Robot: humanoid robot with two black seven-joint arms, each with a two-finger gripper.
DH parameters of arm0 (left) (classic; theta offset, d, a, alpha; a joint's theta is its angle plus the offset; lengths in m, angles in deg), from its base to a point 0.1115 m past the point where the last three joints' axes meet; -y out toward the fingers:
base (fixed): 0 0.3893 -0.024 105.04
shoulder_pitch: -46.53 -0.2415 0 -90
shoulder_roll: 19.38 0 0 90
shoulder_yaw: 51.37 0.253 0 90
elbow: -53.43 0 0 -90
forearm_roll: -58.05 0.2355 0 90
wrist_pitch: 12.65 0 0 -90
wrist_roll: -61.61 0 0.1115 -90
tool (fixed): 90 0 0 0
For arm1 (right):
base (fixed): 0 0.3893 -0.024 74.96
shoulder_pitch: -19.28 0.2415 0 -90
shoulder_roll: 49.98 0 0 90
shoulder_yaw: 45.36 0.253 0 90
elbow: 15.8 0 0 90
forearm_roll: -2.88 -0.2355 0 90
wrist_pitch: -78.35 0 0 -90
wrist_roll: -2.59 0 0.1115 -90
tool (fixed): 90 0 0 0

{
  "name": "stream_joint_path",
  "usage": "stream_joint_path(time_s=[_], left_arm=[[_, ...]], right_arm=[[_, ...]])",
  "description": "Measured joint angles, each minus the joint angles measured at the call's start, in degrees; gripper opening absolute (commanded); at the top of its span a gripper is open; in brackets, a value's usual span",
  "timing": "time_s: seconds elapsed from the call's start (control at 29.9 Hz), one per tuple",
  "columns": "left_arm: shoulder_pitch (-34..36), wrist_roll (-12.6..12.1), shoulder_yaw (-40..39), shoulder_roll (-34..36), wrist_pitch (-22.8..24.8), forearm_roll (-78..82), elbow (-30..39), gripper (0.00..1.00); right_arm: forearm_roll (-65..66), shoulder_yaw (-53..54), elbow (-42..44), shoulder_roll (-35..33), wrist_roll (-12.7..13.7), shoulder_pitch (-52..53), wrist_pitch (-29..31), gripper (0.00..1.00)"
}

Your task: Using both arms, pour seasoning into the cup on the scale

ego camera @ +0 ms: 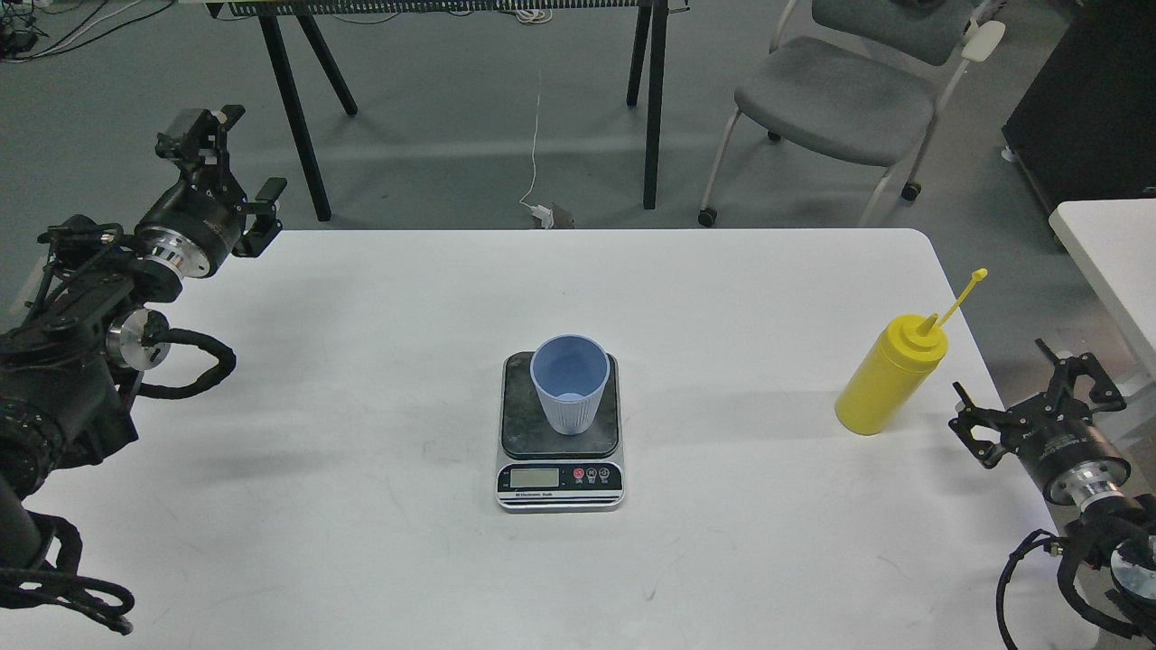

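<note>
While both black two-finger grippers hang spread and empty, the left gripper (237, 167) at upper left and the right gripper (1039, 397) at lower right, the yellow plastic squeeze bottle (890, 375) stands uncapped near the latter. At centre, the ribbed light blue plastic cup (570, 383) looks empty on the dark-plated digital scale (560, 474).

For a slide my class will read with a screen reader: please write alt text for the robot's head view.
A light blue cup stands on a kitchen scale in the middle of a white table. A yellow squeeze bottle stands to the right, untouched, near the open right gripper. The open left gripper hangs at the table's far left corner, holding nothing.
</note>
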State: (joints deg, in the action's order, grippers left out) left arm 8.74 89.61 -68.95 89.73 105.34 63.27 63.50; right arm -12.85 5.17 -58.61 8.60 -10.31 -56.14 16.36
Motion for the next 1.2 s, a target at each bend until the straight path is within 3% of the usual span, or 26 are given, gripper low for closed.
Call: stream_joint_path(time_s=[0.33,0.53,1.0,1.2], left_arm=[[0.2,0.0,-0.04,0.01,0.01,-0.04,-0.04,0.99],[0.19,0.0,-0.26,-0.2,0.01,-0.1,-0.03,0.99],[0.09,0.0,-0.2,-0.13,0.01,-0.16,-0.05,0.99],[0.1,0.0,-0.17,-0.12,0.0,-0.12,-0.04,0.99]], right_arm=[[2.48,-5.77,5.37,-3.21,0.77,21.48,0.0,1.0],[2.73,-7.53,3.77,2.65,0.62,29.59,0.0,1.0],[1.99,-3.2,-2.29,19.3,0.07,27.58,0.0,1.0],[1.98,-1.69,-2.41,21.66,0.06,26.57,0.0,1.0]])
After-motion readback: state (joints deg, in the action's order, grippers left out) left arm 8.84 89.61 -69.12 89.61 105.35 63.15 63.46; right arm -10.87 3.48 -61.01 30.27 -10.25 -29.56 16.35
